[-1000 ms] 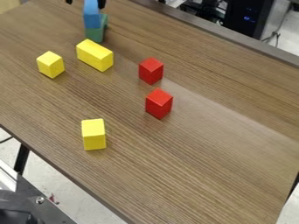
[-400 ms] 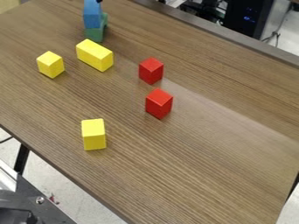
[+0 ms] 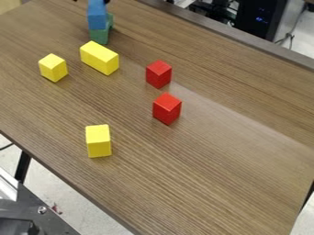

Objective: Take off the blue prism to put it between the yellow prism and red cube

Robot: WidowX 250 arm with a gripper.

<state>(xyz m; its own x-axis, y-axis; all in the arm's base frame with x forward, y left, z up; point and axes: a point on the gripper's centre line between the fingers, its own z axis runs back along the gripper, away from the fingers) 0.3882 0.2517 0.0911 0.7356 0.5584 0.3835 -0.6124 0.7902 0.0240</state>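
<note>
At the top edge, the tips of my gripper (image 3: pixel 91 1) show as two dark bits on either side of the blue prism, spread wider than it, with a gap at its left. The blue prism (image 3: pixel 97 17) rests on a green block (image 3: pixel 100 36) near the top left. Just below that stack lies the long yellow prism (image 3: pixel 99 58). One red cube (image 3: pixel 159 74) stands to its right, and another red cube (image 3: pixel 167 109) is lower down. The prism's upper end is cut off by the view's edge.
A small yellow block (image 3: pixel 53 68) sits left of the long yellow one, and another yellow block (image 3: pixel 98 141) stands lower on the wooden table (image 3: pixel 215 174). The table's near edge slants across the lower left. Dark equipment (image 3: pixel 255 18) is beyond the far edge.
My gripper's tips have moved slightly sideways at the top edge since a second ago, with less of them showing. The blue prism and the other blocks have not visibly moved.
</note>
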